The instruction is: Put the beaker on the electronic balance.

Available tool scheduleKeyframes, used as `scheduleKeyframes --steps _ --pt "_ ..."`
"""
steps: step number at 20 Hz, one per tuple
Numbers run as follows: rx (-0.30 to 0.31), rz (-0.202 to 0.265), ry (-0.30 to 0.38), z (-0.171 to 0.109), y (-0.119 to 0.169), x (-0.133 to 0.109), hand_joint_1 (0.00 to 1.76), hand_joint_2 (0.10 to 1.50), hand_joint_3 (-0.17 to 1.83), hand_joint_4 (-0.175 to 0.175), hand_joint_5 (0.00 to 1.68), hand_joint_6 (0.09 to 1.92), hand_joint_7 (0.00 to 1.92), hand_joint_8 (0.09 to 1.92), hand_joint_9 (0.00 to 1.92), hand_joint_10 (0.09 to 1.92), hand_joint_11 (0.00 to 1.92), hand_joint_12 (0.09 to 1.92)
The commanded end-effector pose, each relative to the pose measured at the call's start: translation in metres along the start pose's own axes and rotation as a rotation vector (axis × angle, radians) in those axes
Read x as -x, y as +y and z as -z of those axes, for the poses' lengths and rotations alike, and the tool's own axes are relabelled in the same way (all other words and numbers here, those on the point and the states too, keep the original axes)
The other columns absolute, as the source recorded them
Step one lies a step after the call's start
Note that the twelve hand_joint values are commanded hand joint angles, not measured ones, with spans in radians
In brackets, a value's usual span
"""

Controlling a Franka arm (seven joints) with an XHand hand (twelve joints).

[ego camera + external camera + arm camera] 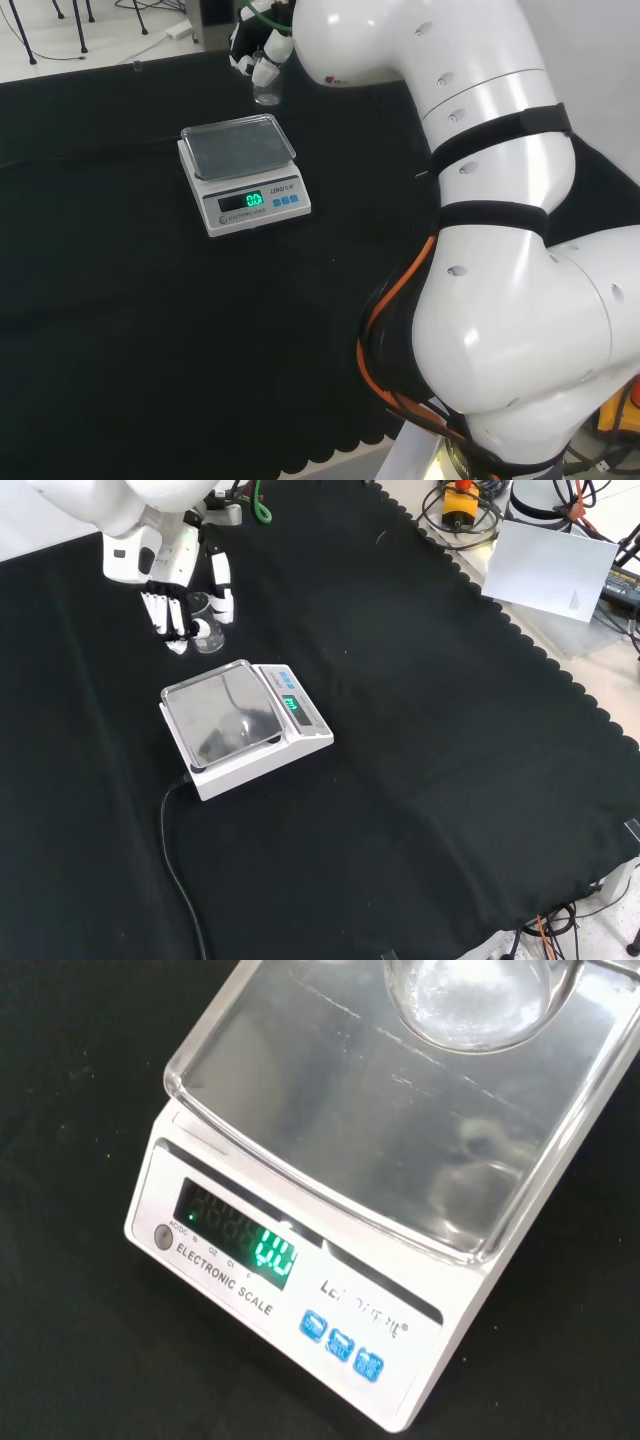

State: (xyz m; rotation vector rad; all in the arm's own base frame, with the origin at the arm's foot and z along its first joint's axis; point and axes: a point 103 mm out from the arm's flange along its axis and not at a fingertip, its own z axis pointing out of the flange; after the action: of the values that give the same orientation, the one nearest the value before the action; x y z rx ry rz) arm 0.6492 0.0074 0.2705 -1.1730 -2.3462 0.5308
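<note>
Beaker (205, 630), one, clear glass, clamped between the curled fingers (165, 615) and thumb (222, 595) of the hand (160, 575); seen in the front view just beyond the far corner of the balance pan, not yet set on it. No contact with the cloth (450, 730). In the head view, same beaker (266, 92) hanging below the hand (255, 55), just behind the balance (237, 148). In the wrist view, round beaker base (470, 1000) close and large, overlapping one edge of the pan.

Electronic balance (235, 720), one, white body with a single square metallic pan (400, 1140), bare. On the sloping front panel: one green lit display (275, 1252), three blue buttons (341, 1343) in a row, one small round grey button at the panel's corner, and printed lettering beneath the display and above the buttons, left unread. Display (254, 200) also lit in the head view.

Cable (170, 860), one, black, running from the balance's near side across the cloth toward the front view's lower edge.
</note>
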Motion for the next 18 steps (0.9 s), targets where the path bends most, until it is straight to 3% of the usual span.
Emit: scheduleKeyframes --steps 1,9,18 --pt "-0.003 0.026 -0.008 -0.001 0.016 -0.004 1.54 1.18 0.0 -0.175 0.7 1.4 0.59 1.21 0.64 1.46 0.8 1.36" --pt "-0.028 0.057 0.015 -0.014 0.034 -0.004 1.54 1.18 0.0 -0.175 0.7 1.4 0.59 1.21 0.65 1.46 0.8 1.36" --pt "-0.033 0.063 0.019 -0.016 0.036 -0.005 1.54 1.18 0.0 -0.175 0.7 1.4 0.59 1.21 0.64 1.46 0.8 1.36"
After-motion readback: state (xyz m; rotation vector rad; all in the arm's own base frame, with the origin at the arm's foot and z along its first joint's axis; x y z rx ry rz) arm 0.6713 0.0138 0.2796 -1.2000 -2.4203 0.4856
